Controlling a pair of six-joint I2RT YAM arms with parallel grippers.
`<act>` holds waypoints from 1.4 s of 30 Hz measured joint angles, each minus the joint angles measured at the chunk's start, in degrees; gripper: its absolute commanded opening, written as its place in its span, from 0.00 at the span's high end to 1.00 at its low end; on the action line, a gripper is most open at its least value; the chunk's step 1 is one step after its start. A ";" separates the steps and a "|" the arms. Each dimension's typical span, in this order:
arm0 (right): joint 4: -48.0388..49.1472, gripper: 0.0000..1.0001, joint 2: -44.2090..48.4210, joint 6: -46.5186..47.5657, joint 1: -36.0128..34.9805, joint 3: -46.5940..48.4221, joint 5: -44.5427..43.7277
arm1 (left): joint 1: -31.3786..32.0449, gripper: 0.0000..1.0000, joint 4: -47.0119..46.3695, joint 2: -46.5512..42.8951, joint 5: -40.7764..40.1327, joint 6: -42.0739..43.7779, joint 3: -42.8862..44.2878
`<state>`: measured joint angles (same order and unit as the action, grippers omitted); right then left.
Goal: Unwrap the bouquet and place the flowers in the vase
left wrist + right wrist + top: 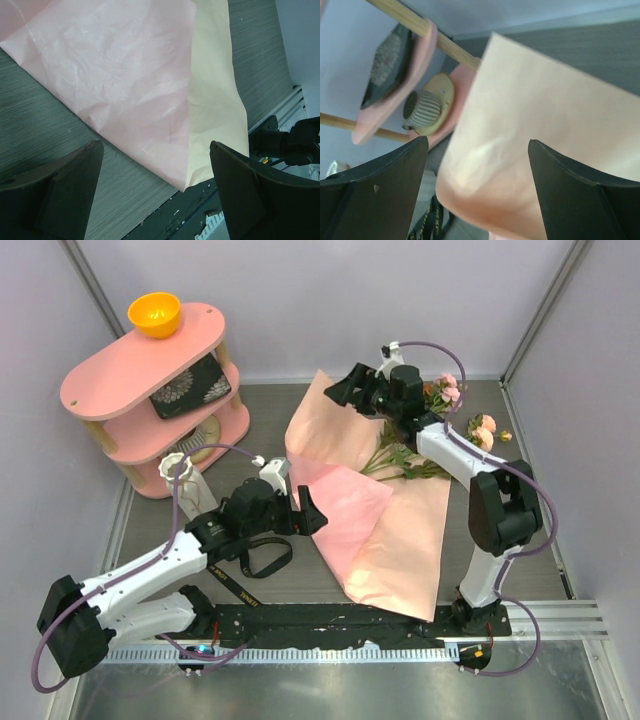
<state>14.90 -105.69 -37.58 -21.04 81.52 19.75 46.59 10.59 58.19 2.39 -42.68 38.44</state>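
Vase: upright, left of centre, beside pink shelf. Left gripper: jaws spread wide, empty, above the partly folded paper sheet. Right gripper: jaws apart, gripping nothing, at the sheet's raised upper corner. Flowers: lying at the sheet's edge, upper right.

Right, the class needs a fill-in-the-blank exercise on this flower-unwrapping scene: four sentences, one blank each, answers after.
1. The orange bowl sits on the ___ tier of the pink shelf.
2. The flowers lie outside the white vase, which holds ___ of them.
3. The black ribbon lies on the table beside the ___ arm.
4. The left gripper and right gripper both have jaws standing ___.

Missing words: top; none; left; open.
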 measured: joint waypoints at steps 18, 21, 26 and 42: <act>1.20 0.08 28.48 1.11 -0.37 -56.98 -2.62 | 0.00 0.07 1.88 -2.16 -0.48 3.93 8.68; 1.95 0.08 25.68 1.53 -6.27 -52.89 -2.71 | 0.00 0.06 2.51 -4.13 -0.70 3.89 8.63; 5.09 0.09 20.83 1.57 -17.38 -44.37 -1.99 | 0.00 0.06 4.26 -9.90 -2.73 3.87 8.22; 7.17 0.08 19.67 3.50 -33.90 -33.53 7.48 | 0.07 0.02 7.54 -18.49 -8.79 7.08 8.44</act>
<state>22.06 -86.02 -34.09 -54.94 47.99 27.22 46.65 18.13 39.70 -6.39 -35.59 46.87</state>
